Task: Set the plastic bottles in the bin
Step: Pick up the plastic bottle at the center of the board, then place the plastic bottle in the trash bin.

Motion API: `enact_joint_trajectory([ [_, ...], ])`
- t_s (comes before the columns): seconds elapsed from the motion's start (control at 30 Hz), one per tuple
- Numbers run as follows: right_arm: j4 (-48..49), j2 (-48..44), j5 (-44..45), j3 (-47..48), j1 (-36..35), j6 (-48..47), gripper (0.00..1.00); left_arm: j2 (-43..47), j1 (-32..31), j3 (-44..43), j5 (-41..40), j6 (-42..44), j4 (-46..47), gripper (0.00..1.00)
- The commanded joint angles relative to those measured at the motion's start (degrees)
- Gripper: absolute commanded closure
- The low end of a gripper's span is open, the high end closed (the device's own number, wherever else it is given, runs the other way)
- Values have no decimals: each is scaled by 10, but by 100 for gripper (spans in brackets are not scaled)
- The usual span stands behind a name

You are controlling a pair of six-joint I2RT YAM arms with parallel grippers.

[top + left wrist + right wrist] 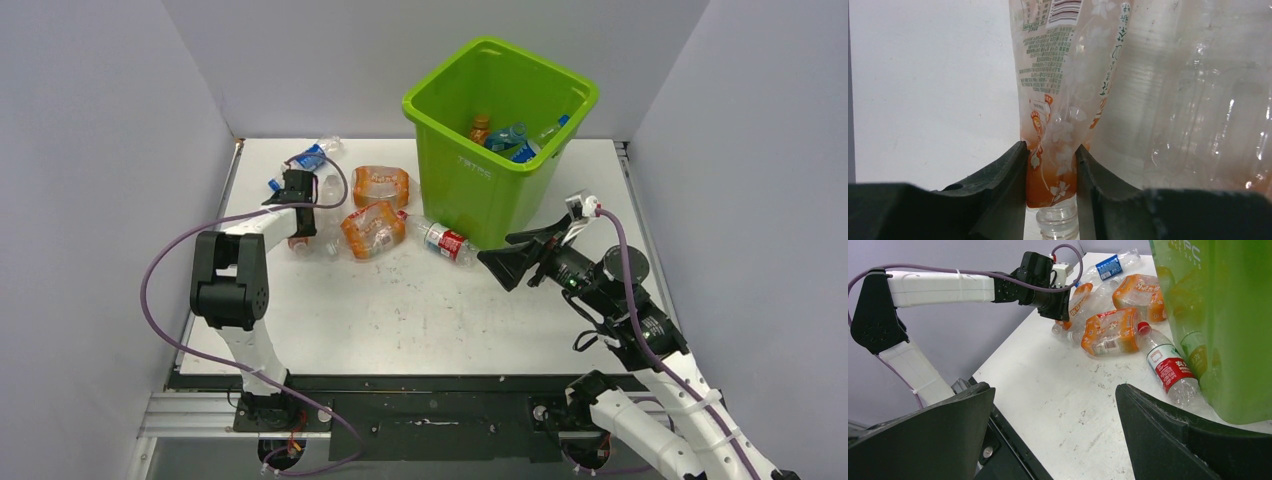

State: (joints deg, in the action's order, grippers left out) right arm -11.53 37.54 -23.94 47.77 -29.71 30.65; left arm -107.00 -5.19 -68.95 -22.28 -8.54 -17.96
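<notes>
My left fingers (1003, 180) are pinching the orange-label bottle (1053, 100) at its thin, crushed end, just above the threaded neck, which has no cap. My right fingers (938, 435) are spread wide and hold nothing; they hover over the bench (400, 310) near the front corner of the bin (470, 175).

The step in hand, I think, is to lift this bottle and carry it to the bin. The hold is on a narrow, soft part, so the long body may swing. A clear bottle (1198, 100) lies touching it on the right, so I should rise straight up first and not drag sideways. The bin stands at the far right of the bench and its rim is high, so I must go well above it and open only over the middle, where some bottles (505, 137) already lie.

Two big orange bottles (380, 185) and a red-label bottle remain on the bench between my left gripper and the bin, and a blue-label bottle behind that gripper.

The bench is white, flat and scuffed; it looks smooth, so bottles will slide easily. Plain grey walls (90, 150) close the left, far and right sides, and my left arm works close to the left one.
</notes>
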Motion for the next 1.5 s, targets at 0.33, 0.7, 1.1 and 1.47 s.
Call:
enact_joint_trajectory([
  [0.33,13,10,-14,53,-4,6,4,318,-5,95,44,-110,77,94],
  [0.7,70,14,-16,30,-17,52,2,683,-234,286,123,-420,235,100],
  [1.1,200,128,297,27,-391,-1,4,666,-512,487,-33,-520,772,100],
  [1.47,290,146,454,1,-466,0,5,660,-599,503,-78,-454,859,100],
])
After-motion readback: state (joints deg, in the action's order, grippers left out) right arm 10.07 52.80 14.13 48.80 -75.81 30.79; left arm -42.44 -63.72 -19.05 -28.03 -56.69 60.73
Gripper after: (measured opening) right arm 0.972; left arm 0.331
